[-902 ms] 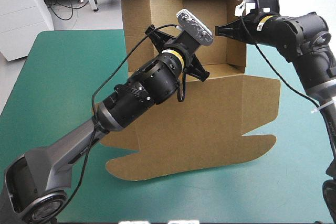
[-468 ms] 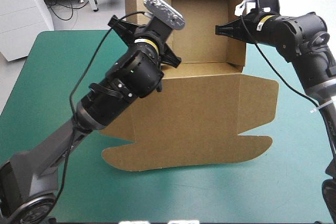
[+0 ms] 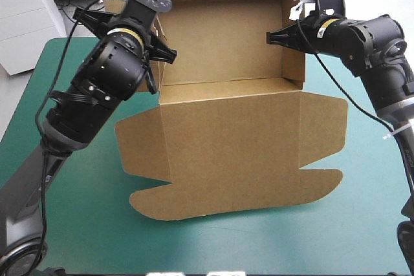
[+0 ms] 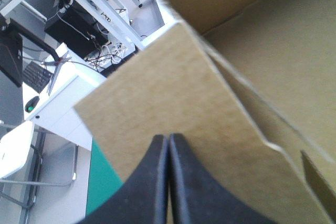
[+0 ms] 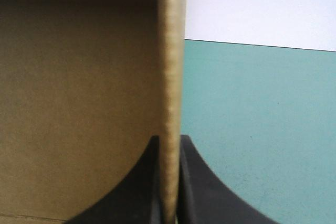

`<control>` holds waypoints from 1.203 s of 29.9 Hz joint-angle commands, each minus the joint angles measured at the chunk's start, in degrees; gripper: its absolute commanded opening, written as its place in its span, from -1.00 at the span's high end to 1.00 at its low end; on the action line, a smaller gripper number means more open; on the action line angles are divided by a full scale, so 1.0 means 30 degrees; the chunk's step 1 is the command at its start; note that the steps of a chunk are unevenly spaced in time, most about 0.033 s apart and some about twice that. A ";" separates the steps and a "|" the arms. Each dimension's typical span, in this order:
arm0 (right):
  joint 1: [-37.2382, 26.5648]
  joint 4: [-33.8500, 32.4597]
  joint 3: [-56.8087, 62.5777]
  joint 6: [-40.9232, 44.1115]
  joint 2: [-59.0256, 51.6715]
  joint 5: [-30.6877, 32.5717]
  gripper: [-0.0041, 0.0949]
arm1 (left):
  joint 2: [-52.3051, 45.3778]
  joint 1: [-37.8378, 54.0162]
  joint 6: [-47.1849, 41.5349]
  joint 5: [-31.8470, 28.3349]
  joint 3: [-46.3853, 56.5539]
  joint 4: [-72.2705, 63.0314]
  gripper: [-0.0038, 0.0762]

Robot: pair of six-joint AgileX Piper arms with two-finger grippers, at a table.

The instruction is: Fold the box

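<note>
Your brown corrugated-board box is held up over the smooth teal-green cover. Toward the far edge its back and side walls stand upright around a rectangular tray, while the lid panel hangs down toward the near edge, its outline ending in rounded, scalloped tabs. Your right gripper pinches the tray's right wall; in its wrist view you see that wall edge-on, a thin fluted strip clamped between the two black fingers. Your left gripper, raised at the tray's left side, has its curved black fingers pressed together into one pointed arch, gripping nothing. A matte, square-cornered side flap stands face-on just ahead of the tips.
</note>
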 commanded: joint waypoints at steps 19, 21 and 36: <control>-0.0077 -0.3009 -0.0523 -0.0073 -0.2480 -0.0893 0.96 | -0.3955 0.7960 0.2521 0.0760 -0.0495 -0.3557 0.93; -0.0077 -0.3061 -0.0523 -0.0073 -0.2480 -0.0893 0.96 | -0.4007 0.9125 0.2848 0.0760 -0.0495 -0.4542 0.92; -0.0077 -0.1981 -0.0523 -0.0647 -0.2480 -0.2206 0.96 | -0.5526 1.7835 0.7939 -0.2678 0.7251 -1.5955 0.92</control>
